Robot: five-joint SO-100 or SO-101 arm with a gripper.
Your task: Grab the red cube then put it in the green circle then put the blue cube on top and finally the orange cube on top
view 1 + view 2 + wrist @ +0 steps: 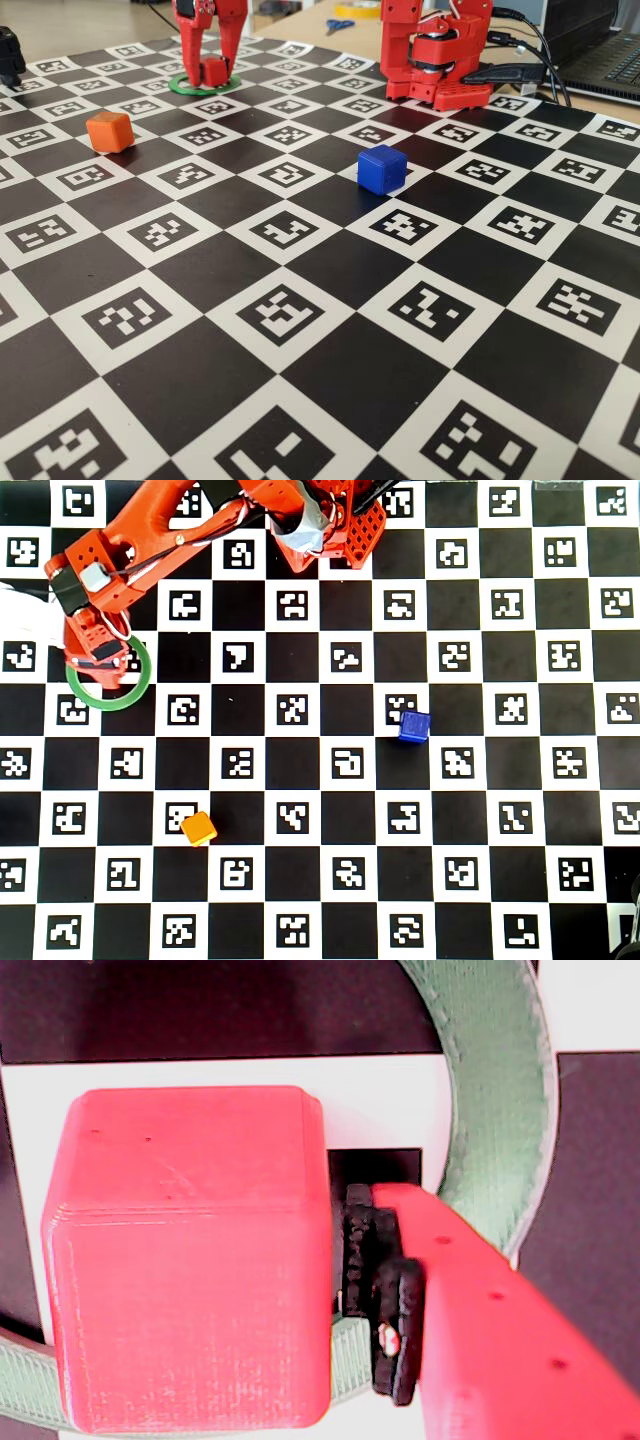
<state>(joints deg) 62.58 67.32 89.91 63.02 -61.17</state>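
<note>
Checkerboard [320, 780] of black squares and white marker tiles covers the whole table in the overhead view. At its far left lies the green circle [140, 685], a thin flat ring, with the gripper [100, 665] lowered straight over it so that the red cube cannot be seen from above. In the fixed view the same ring [180, 88] sits at the upper left, the red cube [214, 71] stands inside it on the board, and the gripper [208, 62] straddles the cube with one finger on each side. The wrist view fills with the red cube [190, 1260] on the left; just to its right a black-padded finger [395, 1300] shows, with a narrow dark gap between pad and cube face, so the grip looks slightly released, though the other finger is out of sight there and full contact cannot be judged. The green circle [500, 1090] curves around behind and beneath the cube.

Further right in the overhead view, the orange cube [198, 828] rests alone in the lower-left middle of the board, well apart from the ring. The blue cube [414, 725] sits right of centre, also alone. The arm's red base [345, 525] is at the top edge, and in the fixed view it [440, 55] stands at the upper right, with the blue cube [382, 168] in front of it and the orange cube [110, 131] to the left.
</note>
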